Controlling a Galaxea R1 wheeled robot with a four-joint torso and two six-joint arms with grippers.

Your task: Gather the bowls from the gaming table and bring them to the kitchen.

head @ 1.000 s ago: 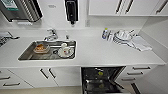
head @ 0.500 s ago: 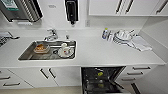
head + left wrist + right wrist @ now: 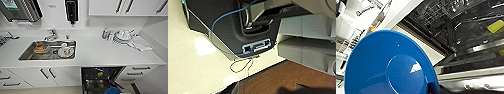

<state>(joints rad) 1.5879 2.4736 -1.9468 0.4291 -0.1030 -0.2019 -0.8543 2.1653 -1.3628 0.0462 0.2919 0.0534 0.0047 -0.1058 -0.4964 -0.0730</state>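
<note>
I am in the kitchen, facing a white countertop with a steel sink. Below it a dishwasher stands open. A bright blue bowl looms large in the right wrist view, with the dishwasher's racks behind it. In the head view the same blue bowl sits at the lower edge, in front of the open dishwasher. My right gripper appears shut on its rim. A yellow piece lies in the rack; I cannot tell what it is. The gaming table is out of view.
The sink holds a plate with a cup and an orange item. Stacked dishes and a cloth sit at the counter's right. White cabinets flank the dishwasher. The left wrist view shows my dark base and pale floor.
</note>
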